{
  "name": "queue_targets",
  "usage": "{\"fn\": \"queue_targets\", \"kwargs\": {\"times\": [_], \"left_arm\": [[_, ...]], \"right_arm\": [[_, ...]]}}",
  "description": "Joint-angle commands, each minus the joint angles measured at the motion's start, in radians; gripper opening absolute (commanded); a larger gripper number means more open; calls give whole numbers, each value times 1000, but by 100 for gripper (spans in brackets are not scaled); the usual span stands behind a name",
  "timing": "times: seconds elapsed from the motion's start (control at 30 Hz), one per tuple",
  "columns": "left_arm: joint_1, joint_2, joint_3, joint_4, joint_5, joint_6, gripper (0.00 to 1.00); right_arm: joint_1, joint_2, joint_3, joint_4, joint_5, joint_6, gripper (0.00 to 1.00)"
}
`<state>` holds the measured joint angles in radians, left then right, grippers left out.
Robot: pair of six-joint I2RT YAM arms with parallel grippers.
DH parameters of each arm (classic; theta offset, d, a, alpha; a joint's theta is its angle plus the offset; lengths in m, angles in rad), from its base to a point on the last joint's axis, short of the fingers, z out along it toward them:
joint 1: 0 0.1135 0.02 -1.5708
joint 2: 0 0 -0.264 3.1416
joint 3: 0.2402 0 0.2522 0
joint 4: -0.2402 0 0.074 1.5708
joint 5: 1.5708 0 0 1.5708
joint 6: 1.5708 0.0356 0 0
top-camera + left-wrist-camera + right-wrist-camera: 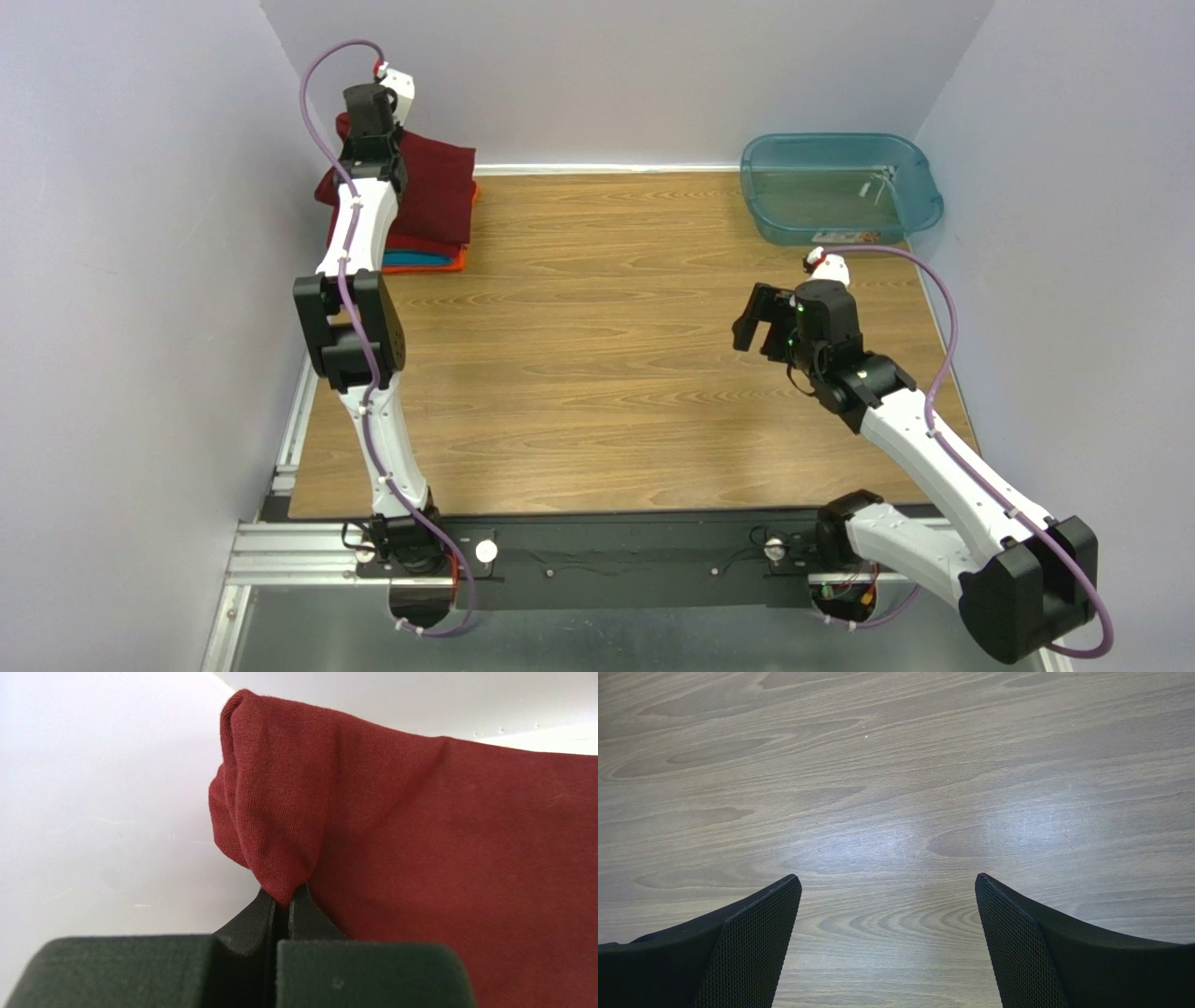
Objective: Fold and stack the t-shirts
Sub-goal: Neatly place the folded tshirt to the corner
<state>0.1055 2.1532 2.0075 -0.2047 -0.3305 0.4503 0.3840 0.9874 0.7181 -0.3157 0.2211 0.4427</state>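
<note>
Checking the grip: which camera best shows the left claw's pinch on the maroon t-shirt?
Left wrist: close up, the left claw pinches a bunched fold of the maroon t-shirt. Top external hides the pinch under the left arm; right wrist sees only table.

Left arm (351,238) and right arm (934,448): white shells, black joint blocks, a purple cable (306,105) clipped along each. Left gripper (284,899) plain black; right gripper (887,880) black, fingers (749,948) mesh-textured inside.
</note>
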Motion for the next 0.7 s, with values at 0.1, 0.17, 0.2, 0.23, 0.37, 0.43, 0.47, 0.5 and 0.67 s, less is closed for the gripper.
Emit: {"fn": "queue_targets", "kwargs": {"times": [0.1, 0.17, 0.2, 0.23, 0.37, 0.43, 0.47, 0.5, 0.67], "left_arm": [[56, 31, 48, 21, 33, -54, 0], [65, 31, 48, 18, 42, -67, 0], [71, 31, 48, 18, 51, -74, 0], [71, 34, 50, 18, 51, -78, 0], [80, 37, 53, 14, 48, -90, 57], [82, 34, 59, 10, 45, -97, 70], [82, 30, 59, 8, 45, -101, 78], [85, 27, 59, 10, 41, -107, 85], [89, -18, 43, 14, 35, -165, 98]], "right_arm": [[-5, -23, 4, -40, 75, -6, 100], [-5, -26, 7, -46, 78, -4, 100], [-5, -27, 10, -49, 84, -2, 100], [-5, -27, 11, -54, 89, -2, 100], [-5, -30, 20, -66, 92, 2, 100], [-5, -29, 23, -69, 90, 2, 100], [-5, -29, 23, -71, 92, 2, 100], [-5, -29, 23, -74, 93, 4, 100], [-5, -29, 29, -75, 96, 10, 100]]}}
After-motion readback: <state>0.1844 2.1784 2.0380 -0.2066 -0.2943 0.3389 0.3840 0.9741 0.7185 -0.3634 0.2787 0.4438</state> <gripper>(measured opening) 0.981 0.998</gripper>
